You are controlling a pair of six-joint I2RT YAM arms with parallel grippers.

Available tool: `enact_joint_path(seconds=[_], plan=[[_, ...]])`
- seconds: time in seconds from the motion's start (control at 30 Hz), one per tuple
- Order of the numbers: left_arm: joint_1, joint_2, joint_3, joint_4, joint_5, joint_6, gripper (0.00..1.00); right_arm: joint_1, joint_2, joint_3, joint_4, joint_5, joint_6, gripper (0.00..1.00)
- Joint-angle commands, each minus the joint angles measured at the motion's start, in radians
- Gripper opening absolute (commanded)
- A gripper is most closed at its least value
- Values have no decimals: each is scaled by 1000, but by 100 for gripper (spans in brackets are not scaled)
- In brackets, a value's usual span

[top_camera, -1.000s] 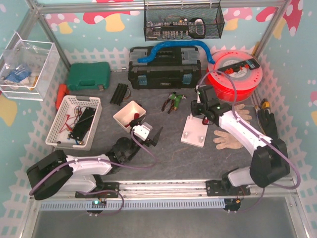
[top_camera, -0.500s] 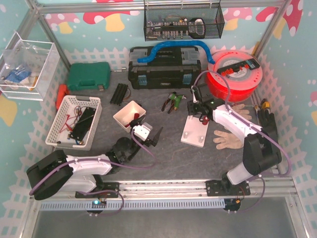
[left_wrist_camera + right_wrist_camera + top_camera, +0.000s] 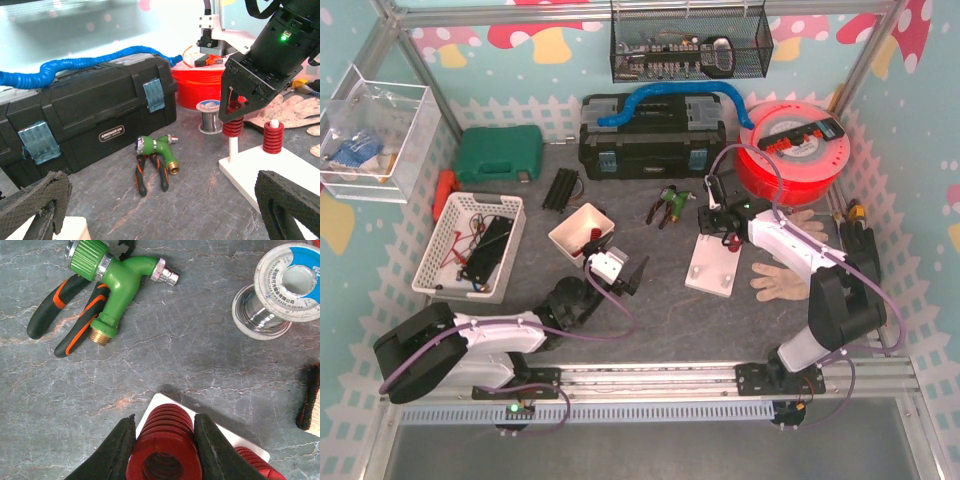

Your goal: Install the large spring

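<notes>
- The right tool (image 3: 165, 420) grips the large red spring (image 3: 233, 125) by its sides, at the top of the white peg (image 3: 232, 149).
- The spring is likely stiff, light and ridged, so a mid-coil hold suits it.
- The left tool (image 3: 160, 202) gapes wide, empty.

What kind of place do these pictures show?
Probably a robot test cell dressed as a workshop bench: an aluminium frame with painted walls encloses the table, which holds a black toolbox, pliers and a red filament spool.
</notes>
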Motion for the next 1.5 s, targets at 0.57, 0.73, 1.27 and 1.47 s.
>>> enact_joint_path(seconds=[0.57, 0.73, 1.27, 1.47], plan=[[0, -8, 4, -16, 6, 15, 99, -5, 84, 34, -14, -13, -6, 5], [-1, -9, 5, -13, 7, 18, 99, -5, 61, 61, -24, 20, -13, 5], [-3, -11, 3, -13, 10, 19, 99, -4, -88, 0, -40, -75, -29, 2], [-4, -13, 0, -14, 2, 26, 99, -4, -78, -26, -47, -86, -29, 2]])
